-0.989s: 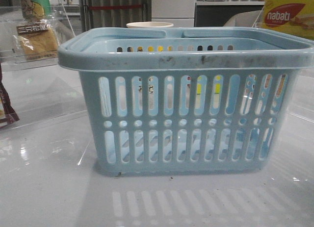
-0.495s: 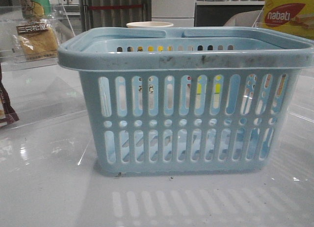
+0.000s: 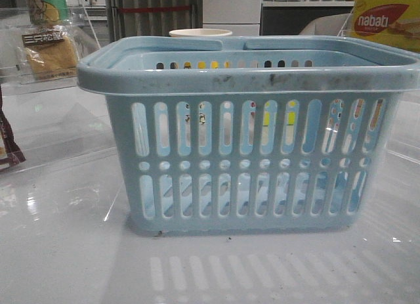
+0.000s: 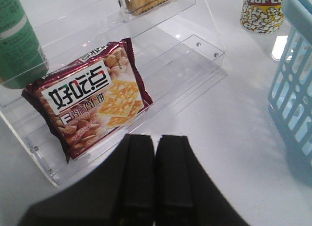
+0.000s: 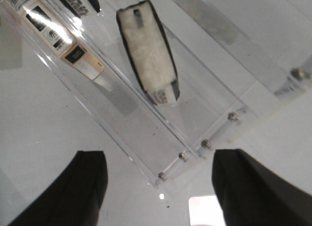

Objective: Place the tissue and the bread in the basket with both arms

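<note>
Right wrist view, tissue (image 5: 148, 50) beyond open right end effector (image 5: 158, 187)

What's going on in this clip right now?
Nothing is being held yet. The left pincer is shut and empty above a maroon snack packet on a clear shelf. The right pincer is open over the tissue. The bread sits on its rack, outside the basket.

Scuffed plastic basket (image 3: 249, 81) on glossy table (image 3: 65, 251)
</note>
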